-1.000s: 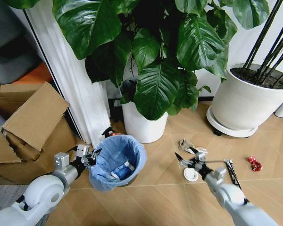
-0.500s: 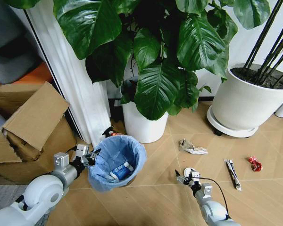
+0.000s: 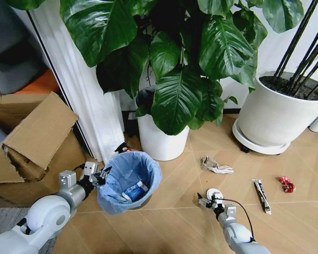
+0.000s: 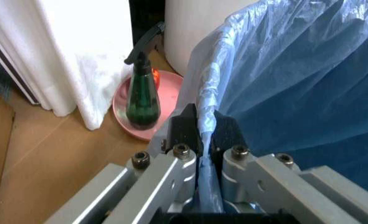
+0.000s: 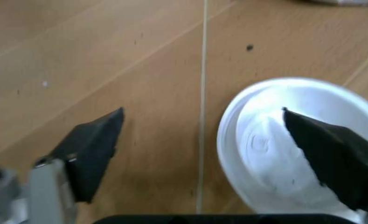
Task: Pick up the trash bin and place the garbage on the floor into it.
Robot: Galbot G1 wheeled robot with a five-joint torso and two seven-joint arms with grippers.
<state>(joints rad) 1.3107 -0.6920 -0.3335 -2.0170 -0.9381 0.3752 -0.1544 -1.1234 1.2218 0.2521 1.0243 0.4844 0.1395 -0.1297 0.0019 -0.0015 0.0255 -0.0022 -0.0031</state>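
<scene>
The right claw (image 5: 202, 154) is low over the floor (image 3: 175, 222) with its two fingers spread wide. One finger is over the white disc (image 5: 295, 149) and the other over bare wood beside it, so the claw is not centred on the disc. I think this is the main danger: the disc is flat and thin, and if the fingers close from here, one may press on its top and push it away or flip it instead of gripping its edge.

The left claw (image 4: 199, 140) is closed tight on the rim of the trash bin (image 3: 130, 180), pinching the blue bag. The bag is thin plastic, so it may slip or tear if the bin swings.

In the head view the bin is at 9 o'clock from the disc, with open floor between them. A crumpled tissue (image 3: 216, 165) lies at 12 o'clock, a stick wrapper (image 3: 261, 194) at 3 o'clock, and a red wrapper (image 3: 286, 183) beyond it. The white plant pot (image 3: 160, 142) is at about 11 o'clock, well apart. A green bottle (image 4: 142, 100) stands just beside the bin.
</scene>
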